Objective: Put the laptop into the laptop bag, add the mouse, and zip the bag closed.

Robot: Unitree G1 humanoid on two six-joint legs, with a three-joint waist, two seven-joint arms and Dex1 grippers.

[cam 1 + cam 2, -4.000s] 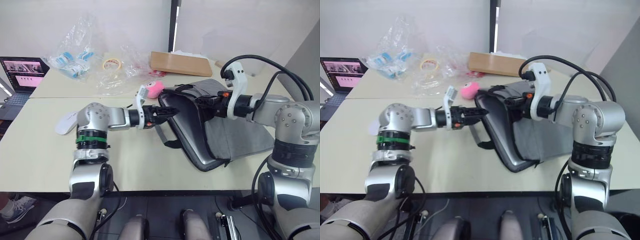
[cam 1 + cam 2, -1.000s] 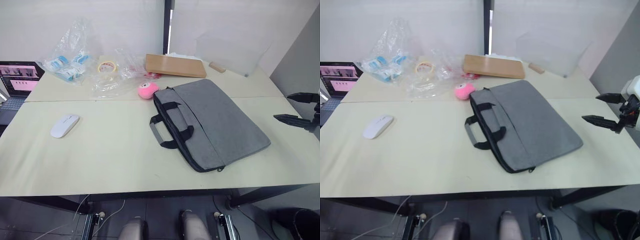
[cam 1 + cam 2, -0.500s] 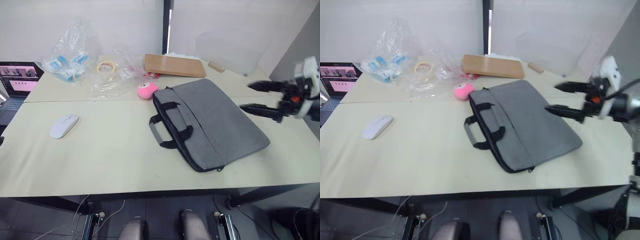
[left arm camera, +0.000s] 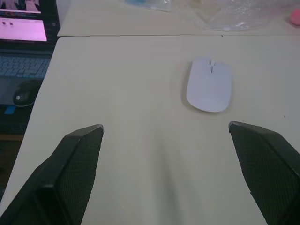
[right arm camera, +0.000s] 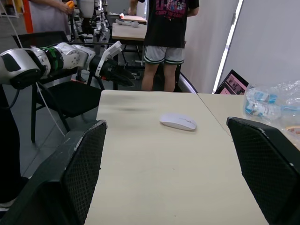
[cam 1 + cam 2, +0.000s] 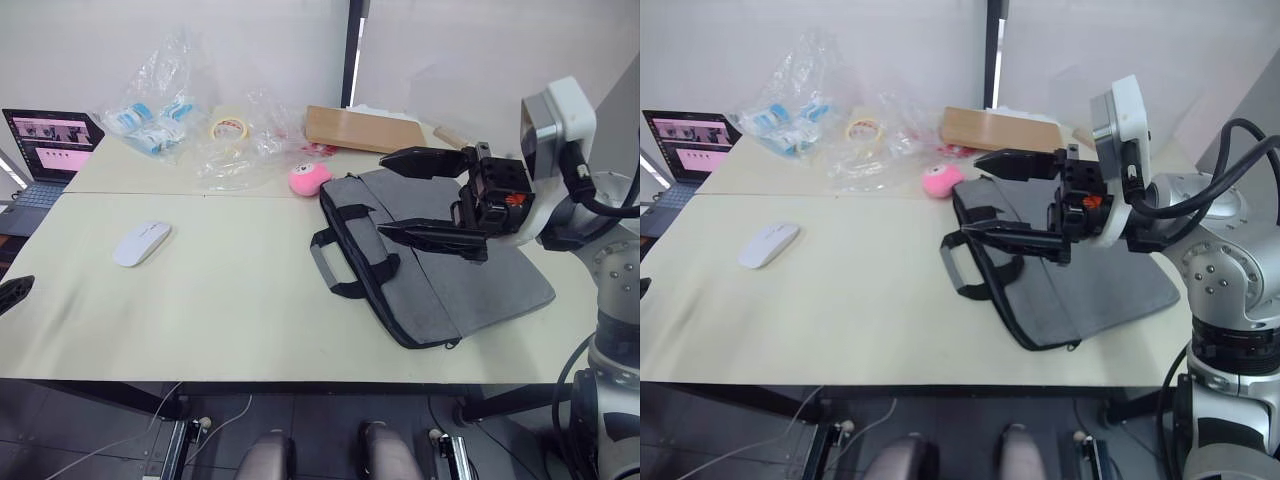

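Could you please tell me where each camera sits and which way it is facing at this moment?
Left and right eye views: on the head, looking forward and down over the table; the open right gripper hovers over the laptop bag.
Left wrist view: on the left arm, facing the mouse between the open left gripper fingers.
Right wrist view: on the right arm, looking across the table towards people standing beyond; the left gripper shows there.
Every view shares the mouse.

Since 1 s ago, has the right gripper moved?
Yes. The right gripper has swung in from beyond the table's right edge toward the robot's left and now hovers, fingers open, over the laptop bag, which lies where it did beside the pink ball.
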